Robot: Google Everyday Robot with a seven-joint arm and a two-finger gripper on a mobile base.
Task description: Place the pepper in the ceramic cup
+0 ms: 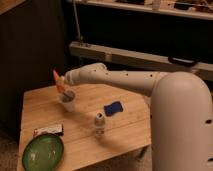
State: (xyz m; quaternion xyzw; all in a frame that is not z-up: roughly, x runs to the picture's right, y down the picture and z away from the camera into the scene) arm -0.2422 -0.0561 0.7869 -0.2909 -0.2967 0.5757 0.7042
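The orange pepper (57,80) stands tilted, its paler tip pointing up, in my gripper (63,90) at the end of the white arm that reaches in from the right. The gripper is shut on the pepper's upper part, directly above the rim of the ceramic cup (68,104). The whitish cup stands upright on the left rear part of the wooden table (125,131). The pepper's lower end is level with the cup's mouth; I cannot tell whether it touches the cup.
A blue lumpy object (114,108) lies right of the cup. A small clear bottle (99,124) stands at the table's middle front. A green plate (42,152) sits at the front left, with a small dark packet (48,131) behind it. A dark shelf unit stands behind the table.
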